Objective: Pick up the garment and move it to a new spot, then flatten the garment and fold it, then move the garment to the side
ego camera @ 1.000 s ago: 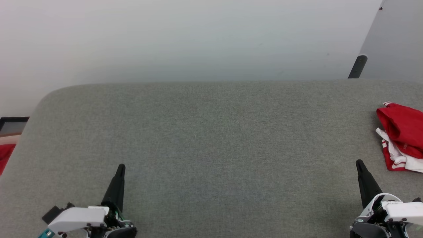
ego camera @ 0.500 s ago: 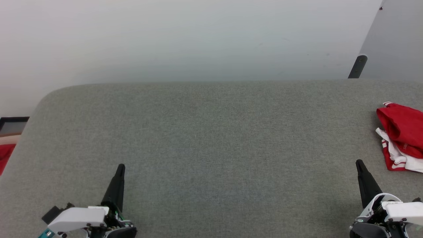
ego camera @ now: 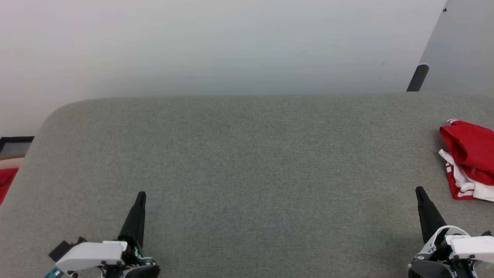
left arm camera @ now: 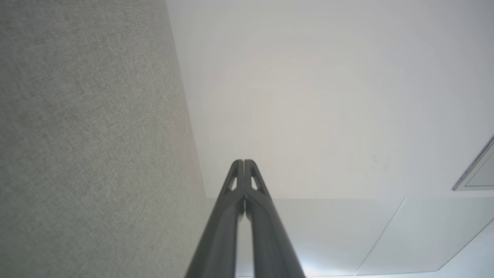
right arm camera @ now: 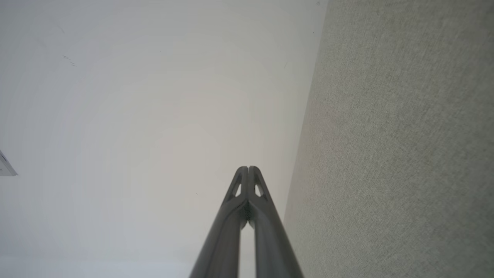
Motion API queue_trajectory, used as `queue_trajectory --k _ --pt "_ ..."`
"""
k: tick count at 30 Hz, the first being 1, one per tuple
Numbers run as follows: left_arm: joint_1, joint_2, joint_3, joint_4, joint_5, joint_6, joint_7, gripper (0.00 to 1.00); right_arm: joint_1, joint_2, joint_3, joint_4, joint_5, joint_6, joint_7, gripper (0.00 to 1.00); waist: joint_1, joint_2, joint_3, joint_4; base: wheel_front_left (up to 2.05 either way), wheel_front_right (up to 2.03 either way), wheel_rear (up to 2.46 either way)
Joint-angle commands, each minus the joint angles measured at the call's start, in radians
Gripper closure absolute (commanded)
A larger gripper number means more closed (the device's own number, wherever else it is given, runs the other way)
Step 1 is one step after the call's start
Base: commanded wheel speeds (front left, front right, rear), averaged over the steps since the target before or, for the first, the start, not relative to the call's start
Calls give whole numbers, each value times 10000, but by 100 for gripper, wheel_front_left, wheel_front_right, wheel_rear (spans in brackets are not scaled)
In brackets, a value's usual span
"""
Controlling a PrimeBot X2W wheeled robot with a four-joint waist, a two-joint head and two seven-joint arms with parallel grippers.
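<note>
The garment [ego camera: 469,158] is lying bunched at the far right of the grey desk [ego camera: 247,154]. Its red folds are heaped over white sleeve fabric with striped trim, and the picture's edge is cutting part of it off. The right gripper [ego camera: 419,190] is hovering near the bunch, on its inward side and not touching it. The left gripper [ego camera: 141,196] is hanging well apart, toward the desk's other end. Both grippers are showing their fingers pressed together, holding nothing.

Several things look likely to go wrong from here:

- **Shut fingers:** going in with the fingers shut would only be pushing the heap outward, possibly over the desk's edge, which I cannot make out on that side.
- **Shallow pinch:** catching only the top red layer or the loose sleeve would leave the rest trailing and twisting, making the flattening harder.
- **Hidden cloth:** because part of the cloth is lying outside the head view, the robot is judging the bunch's extent on partial sight, so a grasp may be landing off-centre.
- **Wrong target:** a red cloth patch [ego camera: 5,183] is showing beyond the desk's left edge, and reaching for it would mean chasing the wrong thing.
</note>
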Motion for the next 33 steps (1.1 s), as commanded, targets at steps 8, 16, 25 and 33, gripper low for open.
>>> queue_trajectory --k 8,16,25,33 --pt "-84 3 23 10 -24 0 27 100 -36 22 -6 -1 39 4 18 100 0 -1 0 0 0 0 0" --pt "-84 3 18 10 -26 0 25 100 -36 22 -6 -1 39 4 18 100 0 -1 0 0 0 0 0" --pt "-84 3 17 10 -28 0 23 100 -36 22 -5 -1 40 4 17 100 0 -1 0 0 0 0 0" --pt "-84 3 19 10 -29 0 22 100 -36 22 -5 -1 40 4 17 100 0 -1 0 0 0 0 0"
